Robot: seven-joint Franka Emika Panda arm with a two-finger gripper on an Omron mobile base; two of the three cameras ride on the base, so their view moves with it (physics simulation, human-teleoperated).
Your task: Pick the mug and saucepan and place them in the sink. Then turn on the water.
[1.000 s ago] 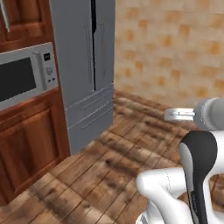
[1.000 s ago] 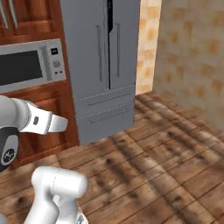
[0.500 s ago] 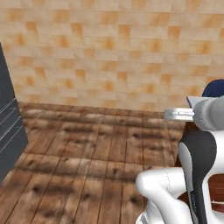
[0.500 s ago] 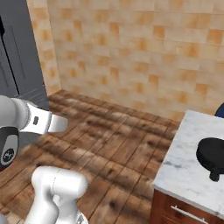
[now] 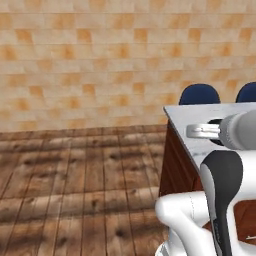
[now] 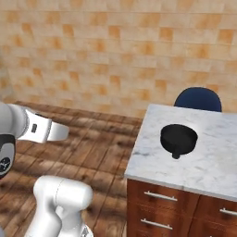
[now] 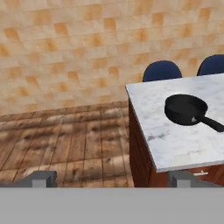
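In the left base view, the marble bench [image 5: 176, 116] comes in from the right with two blue chairs [image 5: 199, 93] behind it, and the robot's own white forearm lies across most of its top, so only a sliver of something dark peeks out beside the wrist; a grasp planned from this side alone could misjudge where the pan sits. In the right base view, the saucepan [image 6: 178, 138] rests alone on the bench top, well in from the near edge, its short handle pointing towards the drawers [image 6: 159, 196] below; the arm reaches out to the left over the wooden floor [image 6: 99, 143], well apart from the pan, so a wide swing across is needed, and a low one risks clipping the bench's corner or knocking the pan sideways. Neither the mug nor the sink can be seen here, so the base will likely have to drive again, and a carried pan could shift in the grip on the way. In the hand view, the end effector [image 7: 111, 178] stands released, its fingertips [image 7: 40, 178] spread wide with nothing between them, the saucepan up and to the right with its handle trailing away to the right edge; closing on the rounded rim rather than the thick handle may let the pan tilt or slip out.
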